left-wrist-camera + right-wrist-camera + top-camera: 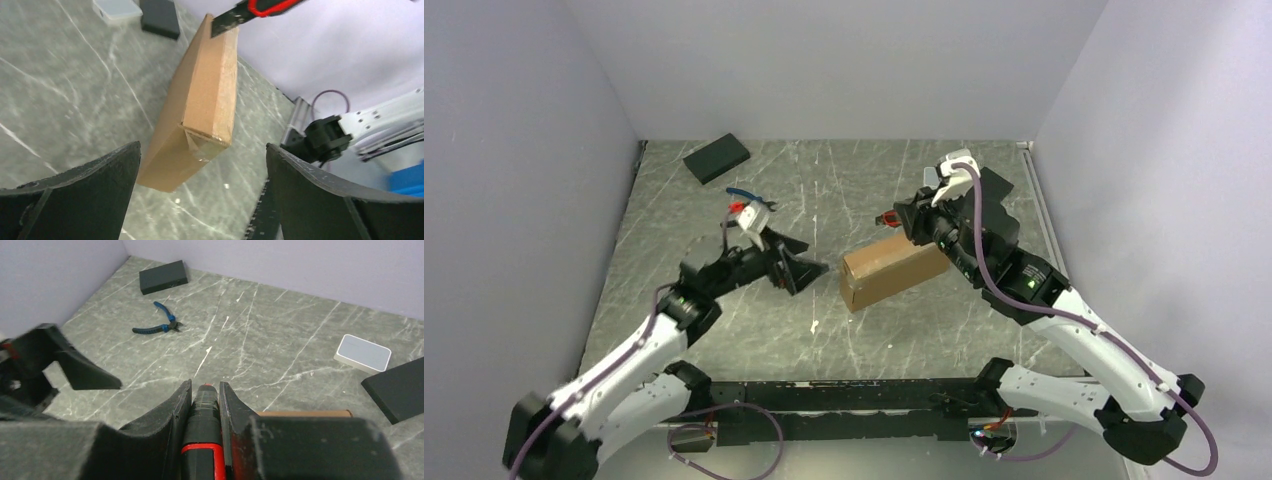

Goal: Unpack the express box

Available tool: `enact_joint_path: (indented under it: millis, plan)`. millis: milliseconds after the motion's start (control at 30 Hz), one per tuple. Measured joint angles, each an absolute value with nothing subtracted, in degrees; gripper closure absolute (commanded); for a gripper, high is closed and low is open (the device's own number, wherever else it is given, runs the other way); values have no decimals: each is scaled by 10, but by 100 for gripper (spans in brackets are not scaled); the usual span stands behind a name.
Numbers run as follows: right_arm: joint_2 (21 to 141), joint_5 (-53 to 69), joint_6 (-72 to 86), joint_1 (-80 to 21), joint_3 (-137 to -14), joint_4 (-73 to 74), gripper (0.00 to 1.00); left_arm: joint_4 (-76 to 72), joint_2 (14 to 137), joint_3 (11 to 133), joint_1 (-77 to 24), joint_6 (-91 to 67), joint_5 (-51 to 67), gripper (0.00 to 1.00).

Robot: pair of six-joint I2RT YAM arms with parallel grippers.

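The express box (894, 270) is a plain brown cardboard mailer lying shut on the marble tabletop, mid-table. In the left wrist view the express box (200, 100) shows its taped near end, a short way ahead of my left gripper (203, 147), whose black fingers stand wide apart with nothing between them. From above, the left gripper (802, 268) sits just left of the box's left end. My right gripper (205, 387) is shut on a black and red utility knife (204, 415). The right gripper (902, 216) hovers over the box's far edge, and the knife (250, 10) tip points left in the air, clear of the box.
Blue-handled pliers (157, 322) lie at the left rear. A black flat block (717, 158) rests in the far left corner. A small white-grey case (362, 352) and another black block (397, 390) lie at the right rear. Walls close three sides.
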State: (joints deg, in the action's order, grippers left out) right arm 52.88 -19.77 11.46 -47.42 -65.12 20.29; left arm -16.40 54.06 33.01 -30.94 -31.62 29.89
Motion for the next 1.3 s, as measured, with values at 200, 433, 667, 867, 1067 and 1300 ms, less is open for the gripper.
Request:
enact_joint_path:
  millis: [200, 433, 667, 867, 1067, 1300]
  plan:
    - [555, -170, 108, -474, -658, 205, 100, -220, 425, 215, -354, -170, 255, 1]
    - [569, -145, 102, -474, -661, 206, 100, -318, 531, 159, -417, -62, 226, 2]
    - [576, -114, 107, -475, -673, 211, 100, -448, 660, 156, -417, -21, 231, 2]
    - [578, -96, 120, -476, -673, 225, 100, -549, 740, 164, -417, -31, 244, 1]
    - [575, -79, 121, -479, -671, 235, 100, -633, 795, 177, -422, -56, 256, 1]
    - [568, -74, 121, -489, -669, 241, 100, -670, 836, 201, -429, -68, 267, 3]
